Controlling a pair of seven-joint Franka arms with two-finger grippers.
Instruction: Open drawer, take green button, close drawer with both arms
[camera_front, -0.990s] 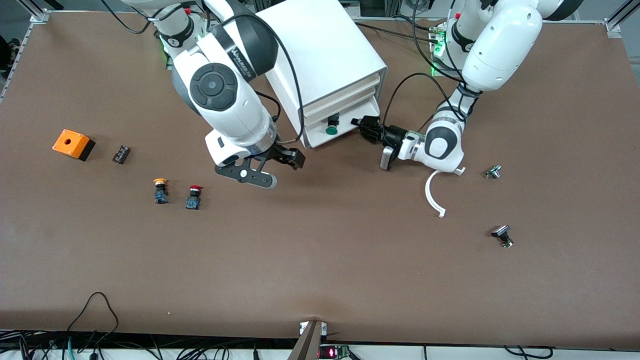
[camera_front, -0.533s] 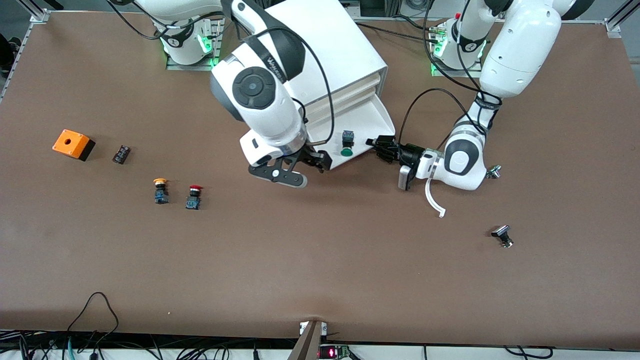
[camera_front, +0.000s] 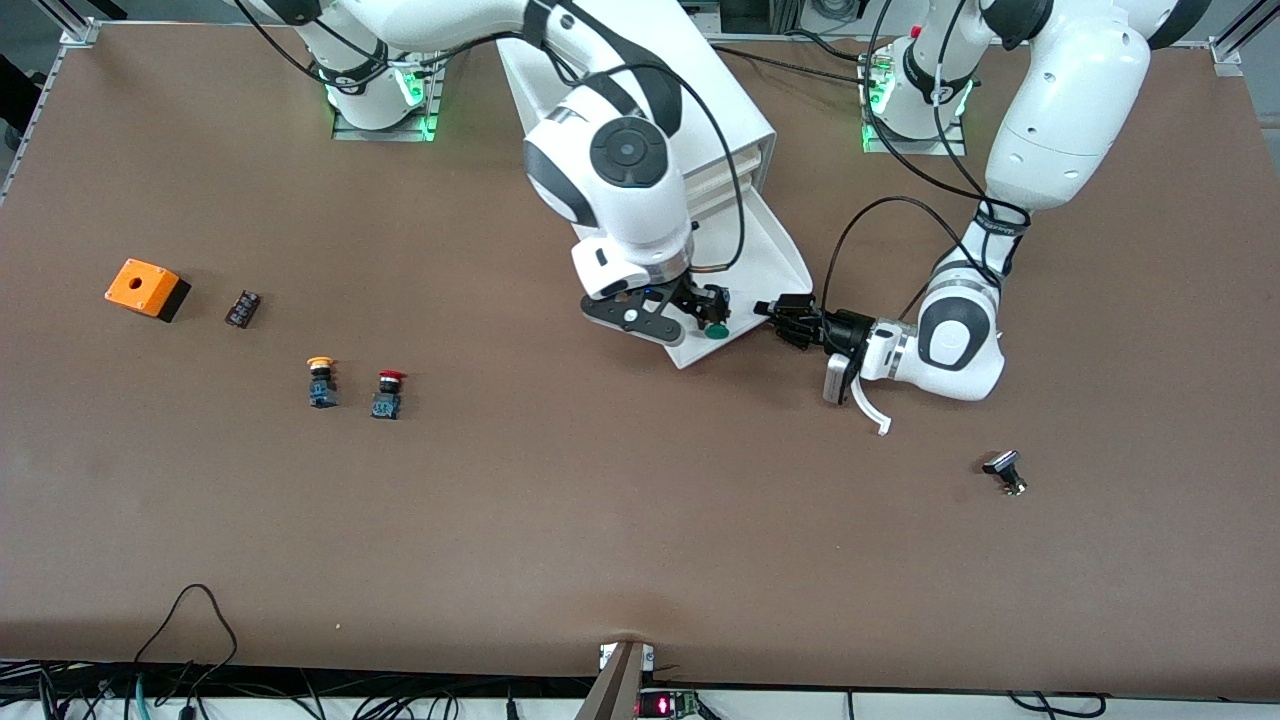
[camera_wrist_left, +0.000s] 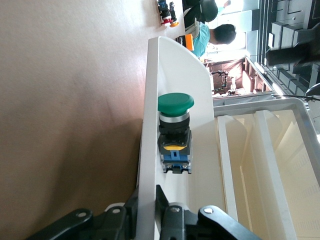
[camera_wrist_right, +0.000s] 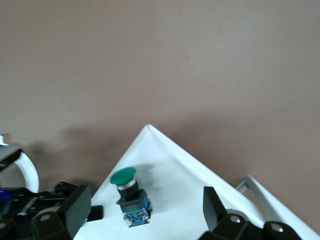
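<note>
The drawer (camera_front: 775, 258) stands pulled far out of the white cabinet (camera_front: 722, 100). Its cream-white front wall (camera_wrist_left: 150, 100) is pinched between the fingers of my left gripper (camera_front: 778, 312) (camera_wrist_left: 147, 189), at the end toward the left arm's side. The green-capped button (camera_front: 715, 330) (camera_wrist_left: 175, 125) (camera_wrist_right: 128, 189) lies on its side in the drawer, close to the front wall. My right gripper (camera_front: 703, 312) (camera_wrist_right: 142, 202) is open still well above the button, coming down toward it, not touching it. The drawer floor (camera_wrist_right: 172, 167) shows white around the button.
An orange box (camera_front: 147, 288), a small dark part (camera_front: 243, 307), a yellow-capped button (camera_front: 321, 382) and a red-capped button (camera_front: 388, 393) lie toward the right arm's end. A white curved strip (camera_front: 870, 405) and a black metal part (camera_front: 1005, 472) lie near the left arm.
The left gripper has drawn the drawer well out toward the front camera, the button riding along. The right arm has swung from beside the cabinet to over the button.
</note>
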